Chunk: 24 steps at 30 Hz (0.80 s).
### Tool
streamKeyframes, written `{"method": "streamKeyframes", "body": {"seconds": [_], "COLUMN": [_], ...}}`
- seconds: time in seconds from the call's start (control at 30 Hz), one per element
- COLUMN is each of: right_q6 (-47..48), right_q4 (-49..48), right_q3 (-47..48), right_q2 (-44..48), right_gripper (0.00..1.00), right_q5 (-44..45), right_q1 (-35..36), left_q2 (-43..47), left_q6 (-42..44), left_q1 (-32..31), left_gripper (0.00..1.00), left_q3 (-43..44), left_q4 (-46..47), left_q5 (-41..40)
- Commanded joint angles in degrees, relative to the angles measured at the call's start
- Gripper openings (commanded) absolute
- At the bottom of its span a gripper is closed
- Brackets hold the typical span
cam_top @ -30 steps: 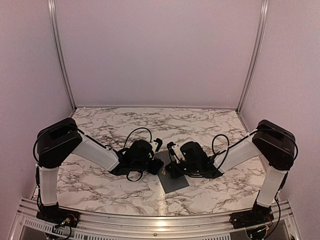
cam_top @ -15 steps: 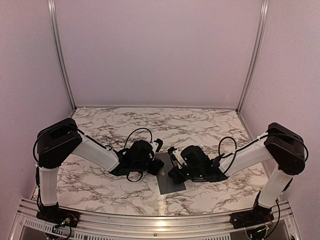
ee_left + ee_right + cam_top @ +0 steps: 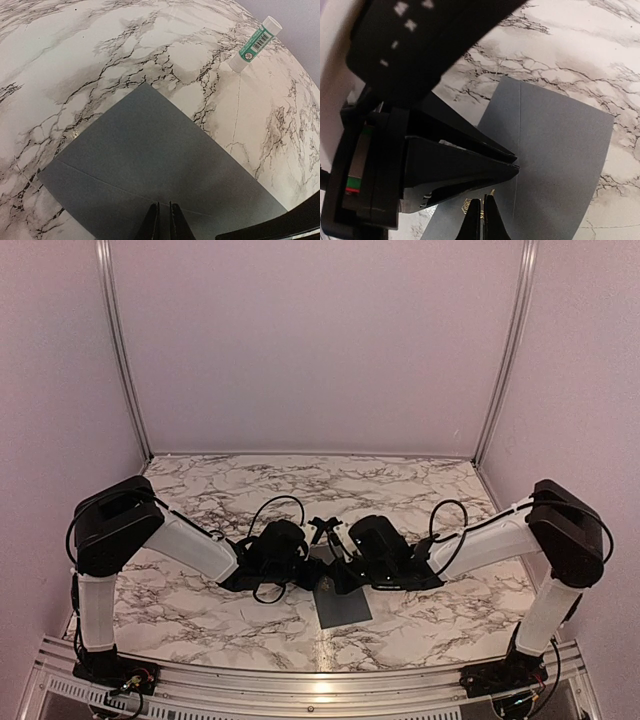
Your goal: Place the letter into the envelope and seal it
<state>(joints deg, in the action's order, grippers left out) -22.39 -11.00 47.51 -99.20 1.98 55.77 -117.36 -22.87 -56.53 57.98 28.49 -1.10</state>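
On the marble table [image 3: 420, 480], the envelope [image 3: 342, 608] lies flat at 6 o'clock from the middle. In the top view only its near half shows, since both wrists cover the far half. Whether the letter sits inside cannot be told.

The left gripper [image 3: 163, 212] has its fingers pressed together, with a thin slit between them, over the envelope's far half. Whether the tips touch the paper is unclear. The right gripper [image 3: 482, 207] is likewise closed tight above the grey sheet. The left gripper's black body fills that view from 9 to 12 o'clock and hides part of the envelope. A straight crease runs across the envelope.

At 1 o'clock from the envelope in the left wrist view lies a white tube [image 3: 255, 44]. It has a green band with a barcode and a round red-ringed symbol, and no words are legible.
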Motion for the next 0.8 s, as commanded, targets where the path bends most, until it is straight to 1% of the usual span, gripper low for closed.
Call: {"method": "streamKeyframes", "body": {"seconds": [0.0, 0.17, 0.27, 0.77], "right_q6": [0.6, 0.0, -0.3, -1.9], "right_q4": [0.9, -0.2, 1.2, 3.2], "right_q3": [2.6, 2.0, 1.4, -3.5], "right_q2": [-4.8, -7.7, -8.0, -4.8], "right_gripper": [0.00, 0.00, 0.00, 0.00], "right_q5": [0.2, -0.8, -0.5, -1.4], "right_q1": [0.0, -0.7, -0.8, 0.9], "left_q2": [0.2, 0.4, 0.6, 0.7], "left_q6": [0.8, 0.9, 1.0, 1.6], "left_q1": [-0.2, -0.2, -0.2, 0.1], "left_gripper": [0.09, 0.09, 0.09, 0.09], "left_q3": [-1.8, -2.1, -2.2, -1.9], "left_q4": [-4.6, -4.6, -4.5, -4.6], "left_q5": [0.5, 0.2, -0.1, -0.6]}}
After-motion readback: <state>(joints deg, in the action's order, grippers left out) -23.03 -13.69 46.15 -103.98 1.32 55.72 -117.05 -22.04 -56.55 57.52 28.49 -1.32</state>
